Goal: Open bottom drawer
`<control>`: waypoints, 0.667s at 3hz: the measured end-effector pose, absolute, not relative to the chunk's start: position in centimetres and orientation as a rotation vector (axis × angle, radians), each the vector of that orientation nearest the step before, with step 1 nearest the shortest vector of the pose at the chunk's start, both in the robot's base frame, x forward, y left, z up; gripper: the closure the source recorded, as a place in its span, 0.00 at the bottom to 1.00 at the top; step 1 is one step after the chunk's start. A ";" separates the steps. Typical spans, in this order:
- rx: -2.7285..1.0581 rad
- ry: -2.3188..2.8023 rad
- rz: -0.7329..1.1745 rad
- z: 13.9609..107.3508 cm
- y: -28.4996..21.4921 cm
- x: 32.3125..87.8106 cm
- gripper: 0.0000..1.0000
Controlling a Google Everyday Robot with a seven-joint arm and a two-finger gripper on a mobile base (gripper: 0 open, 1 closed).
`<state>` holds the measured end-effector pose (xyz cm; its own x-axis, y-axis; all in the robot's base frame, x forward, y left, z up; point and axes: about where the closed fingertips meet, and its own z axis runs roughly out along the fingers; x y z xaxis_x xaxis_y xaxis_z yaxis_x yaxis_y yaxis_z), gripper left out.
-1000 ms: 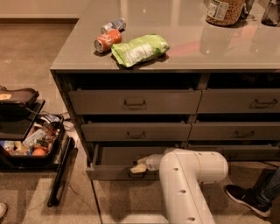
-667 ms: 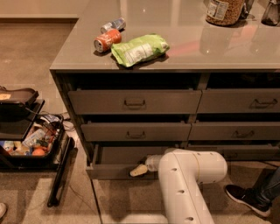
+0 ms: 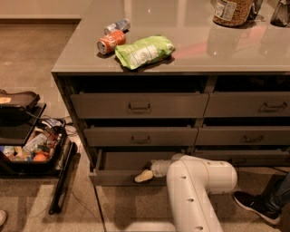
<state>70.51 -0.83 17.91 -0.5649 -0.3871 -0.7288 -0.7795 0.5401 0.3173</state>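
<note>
End effector [image 3: 144,176] at bottom drawer [image 3: 113,177] front (L col.).

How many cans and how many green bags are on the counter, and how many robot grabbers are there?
Cans: 2, the orange can and the silver can.
Bags: 1, the green bag.
Grippers: 1, the gripper at the front of the open bottom drawer.
Total: 4.

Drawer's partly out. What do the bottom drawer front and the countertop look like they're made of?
Bottom drawer: looks like painted or laminated board, matte grey-brown, flat with no glare; the gripper sits at its front edge. Countertop: glossy grey, possibly polished stone or laminate; it mirrors the jar standing on it.
</note>
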 end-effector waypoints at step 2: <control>-0.949 2.168 0.820 20.3 -0.1 71.3 0.00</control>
